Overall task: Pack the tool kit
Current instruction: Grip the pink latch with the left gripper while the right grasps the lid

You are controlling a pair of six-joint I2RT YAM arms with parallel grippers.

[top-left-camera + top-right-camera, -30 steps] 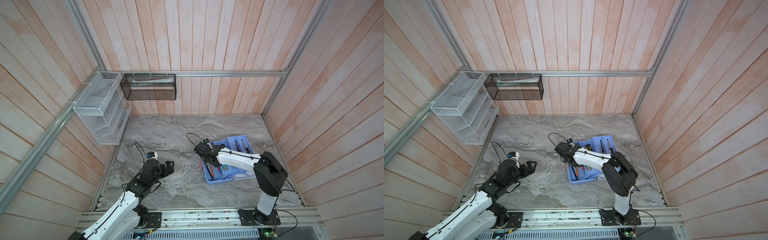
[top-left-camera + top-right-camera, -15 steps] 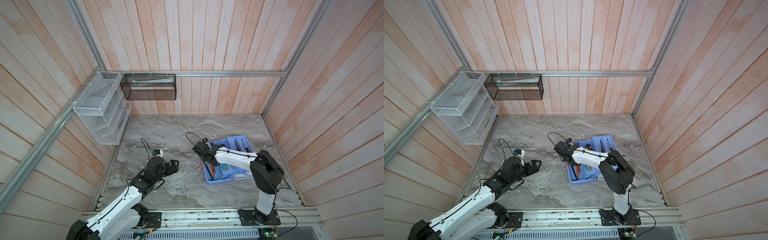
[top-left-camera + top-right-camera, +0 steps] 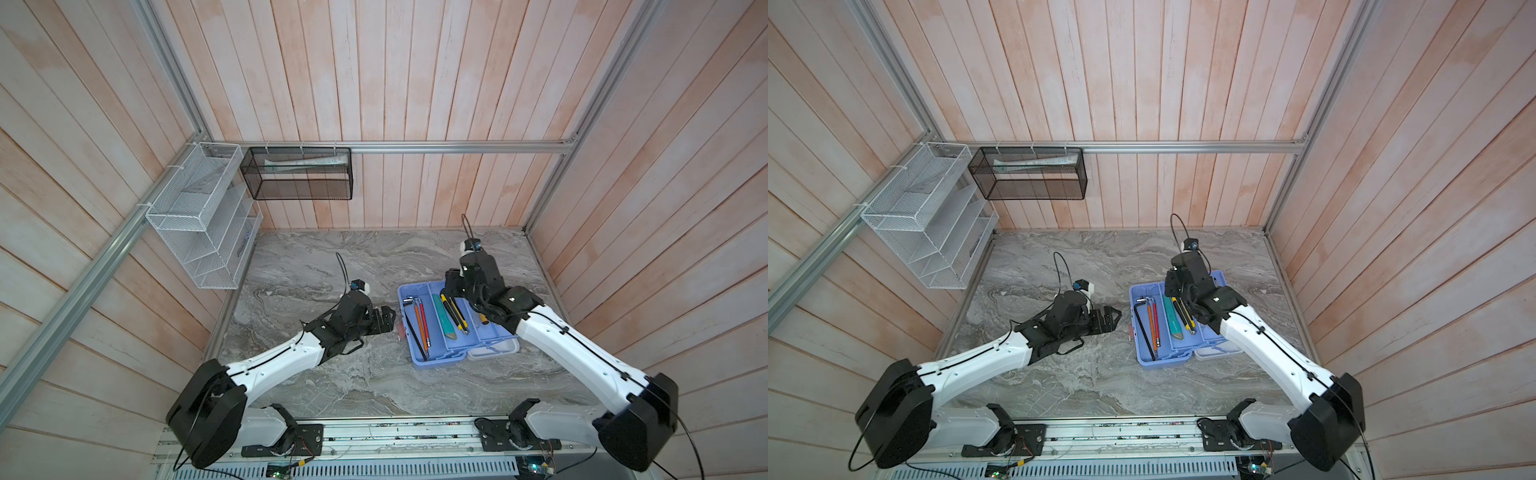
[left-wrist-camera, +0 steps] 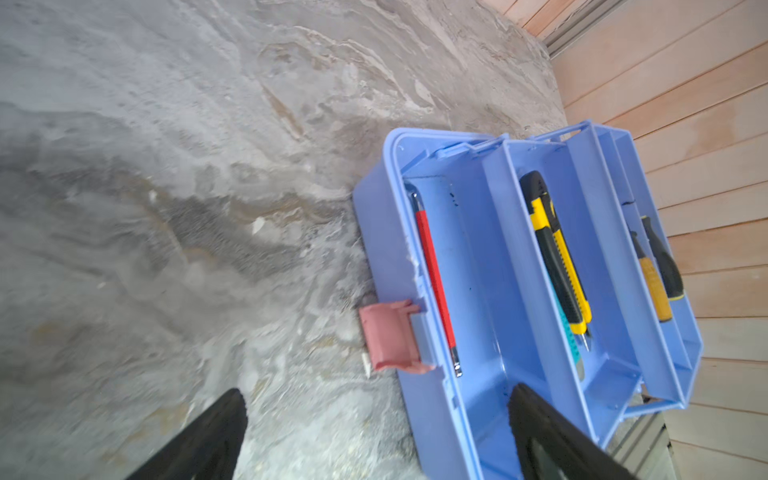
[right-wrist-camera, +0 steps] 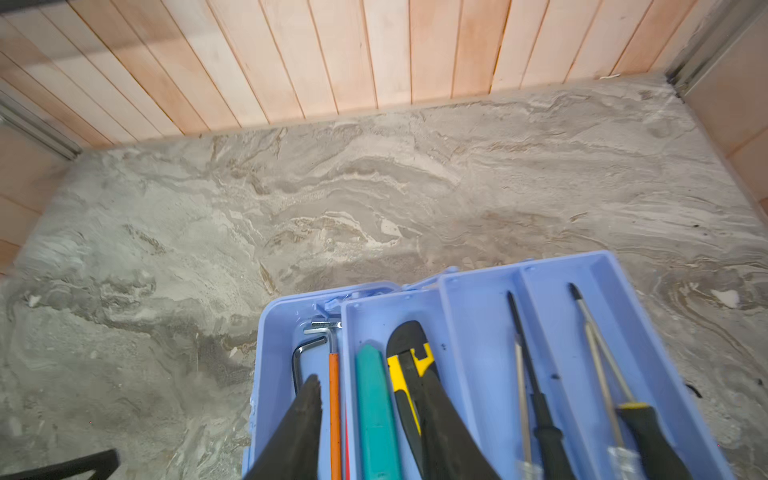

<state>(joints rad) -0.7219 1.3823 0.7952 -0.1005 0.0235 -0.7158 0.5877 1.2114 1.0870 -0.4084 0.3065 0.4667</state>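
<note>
The toolbox (image 3: 438, 359) lay open on the right half of the counter (image 3: 332, 386), nearer its right edge. It was smooth light-blue plastic: a rectangular base with rounded corners and a divided tray (image 5: 478, 353) over its right part. A white lid (image 3: 494, 351) was folded out to the right. In the base's left well lay a black hex key (image 5: 296, 370), bent to an L, with a thin orange rod (image 5: 334, 395) and a red rod (image 4: 434, 270). The tray held a flat teal cutter (image 5: 374, 407), a yellow-black cutter (image 4: 555, 257) and a black screwdriver (image 5: 540, 403). A pink-red latch (image 4: 390, 336) hung off the left wall.

The right gripper (image 5: 372, 378) hung over the box's far end, jaws parted and gripping nothing. The left gripper (image 3: 388, 320) stood just beside the latch, jaws spread wide and empty. The counter was grey veined stone.
</note>
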